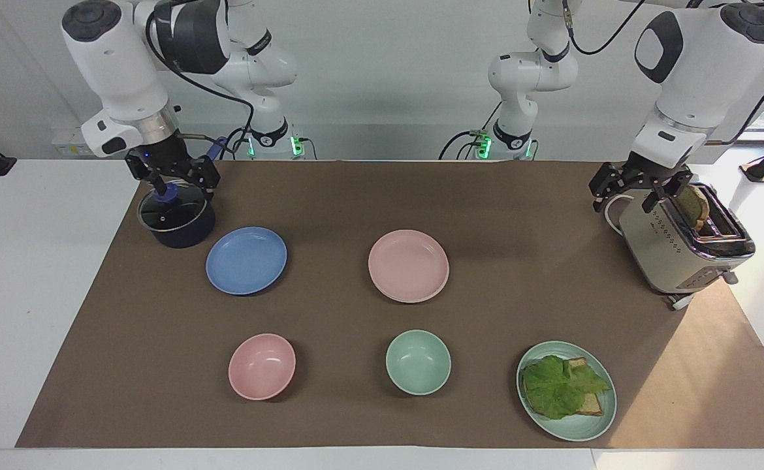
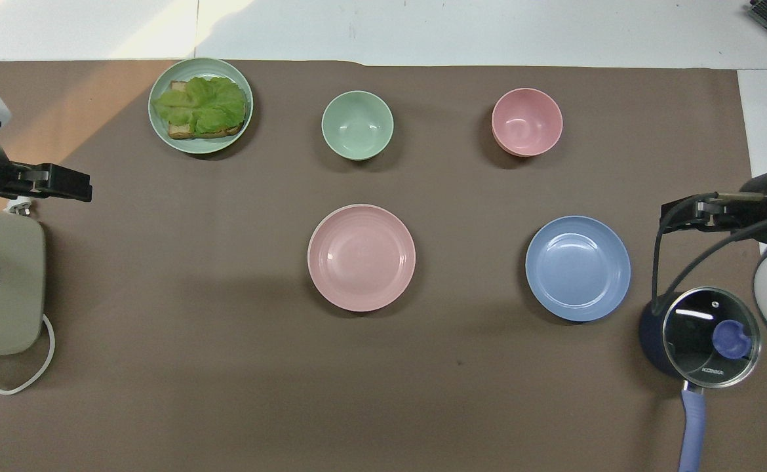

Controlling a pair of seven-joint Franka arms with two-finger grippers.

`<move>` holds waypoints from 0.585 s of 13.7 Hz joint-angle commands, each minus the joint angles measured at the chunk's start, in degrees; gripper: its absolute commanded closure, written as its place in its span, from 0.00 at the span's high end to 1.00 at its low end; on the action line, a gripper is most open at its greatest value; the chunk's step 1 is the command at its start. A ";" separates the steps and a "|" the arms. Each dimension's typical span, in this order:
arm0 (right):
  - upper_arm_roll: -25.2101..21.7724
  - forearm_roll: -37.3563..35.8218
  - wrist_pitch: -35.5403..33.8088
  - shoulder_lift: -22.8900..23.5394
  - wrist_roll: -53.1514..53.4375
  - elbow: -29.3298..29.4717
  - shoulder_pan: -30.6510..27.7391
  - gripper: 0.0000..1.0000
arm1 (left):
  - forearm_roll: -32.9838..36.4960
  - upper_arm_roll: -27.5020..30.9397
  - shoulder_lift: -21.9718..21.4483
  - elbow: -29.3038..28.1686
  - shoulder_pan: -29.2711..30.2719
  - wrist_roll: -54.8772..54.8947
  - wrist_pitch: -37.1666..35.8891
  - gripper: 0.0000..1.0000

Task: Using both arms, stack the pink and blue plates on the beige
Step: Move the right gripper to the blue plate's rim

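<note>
The pale pink plate [image 1: 408,266] [image 2: 361,257] lies flat mid-table. The blue plate [image 1: 246,260] [image 2: 577,268] lies beside it, toward the right arm's end. No beige plate shows in either view. My right gripper [image 1: 173,181] [image 2: 685,217] hangs open and empty high above the table, off to the side of the lidded pot [image 1: 176,219], apart from the blue plate. My left gripper [image 1: 623,199] [image 2: 62,187] is open and empty in the air beside the toaster [image 1: 682,245], well away from the pink plate.
A pink bowl [image 1: 262,366], a mint-green bowl [image 1: 418,361] and a green plate [image 1: 578,432] with a lettuce sandwich stand in a row farther from the robots. The dark blue pot [image 2: 708,337] and the toaster [image 2: 0,282] occupy the table's two ends.
</note>
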 commanded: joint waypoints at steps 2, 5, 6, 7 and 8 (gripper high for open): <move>-0.24 1.01 9.19 0.89 -4.96 -9.10 -2.80 1.00 | 0.85 -0.22 -0.35 0.78 0.67 0.89 -1.60 1.00; -0.24 1.01 15.51 2.92 -7.08 -13.84 -4.20 1.00 | 0.85 -0.22 -0.35 0.78 0.76 0.89 -1.60 1.00; -0.24 1.01 17.62 3.01 -7.34 -15.43 -4.21 1.00 | 0.85 -0.22 -0.35 0.78 0.76 0.98 -1.60 1.00; -0.24 1.01 19.47 3.88 -7.61 -16.66 -4.64 1.00 | 0.85 -0.22 -0.35 0.78 0.76 0.89 -1.60 1.00; -0.24 1.01 22.02 5.02 -8.31 -17.89 -5.52 1.00 | 0.85 -0.22 -0.35 0.78 0.76 0.89 -1.60 1.00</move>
